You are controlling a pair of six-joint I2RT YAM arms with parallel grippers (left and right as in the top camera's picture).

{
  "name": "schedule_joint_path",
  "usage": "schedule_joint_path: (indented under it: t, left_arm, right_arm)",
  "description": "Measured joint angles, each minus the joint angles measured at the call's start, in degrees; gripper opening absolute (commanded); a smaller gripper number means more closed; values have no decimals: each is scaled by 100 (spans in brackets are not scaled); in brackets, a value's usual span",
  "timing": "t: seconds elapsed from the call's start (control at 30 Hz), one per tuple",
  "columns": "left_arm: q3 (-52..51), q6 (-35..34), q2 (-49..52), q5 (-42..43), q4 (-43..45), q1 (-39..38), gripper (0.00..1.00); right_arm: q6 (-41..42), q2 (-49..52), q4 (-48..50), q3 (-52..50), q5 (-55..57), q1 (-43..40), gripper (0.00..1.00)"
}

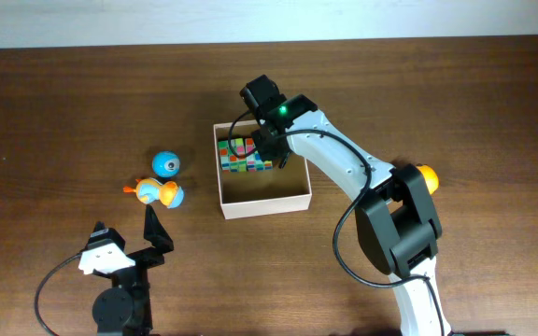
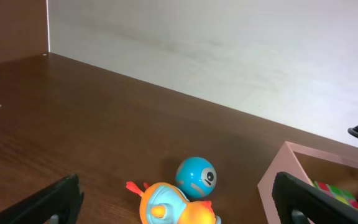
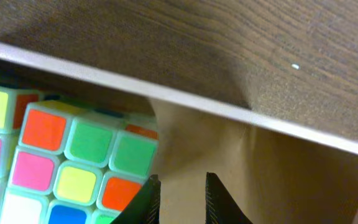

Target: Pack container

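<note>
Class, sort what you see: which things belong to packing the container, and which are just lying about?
Belongs to the job: container, colour cube inside it, blue ball, orange-and-blue duck toy.
Lying about: orange round thing beside the right arm, too hidden to judge.

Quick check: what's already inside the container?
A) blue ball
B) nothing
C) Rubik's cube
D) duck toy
C: the Rubik's cube sits inside the container, while the blue ball and duck toy lie on the table outside it.
</note>
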Motion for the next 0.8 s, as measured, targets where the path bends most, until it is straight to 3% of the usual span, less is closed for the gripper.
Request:
schedule_joint_path:
  t: [0.8]
  left_arm:
    - [0, -2, -2, -2, 0, 0, 99]
  right_arm:
    - [-841, 0, 153, 0, -396, 0, 16]
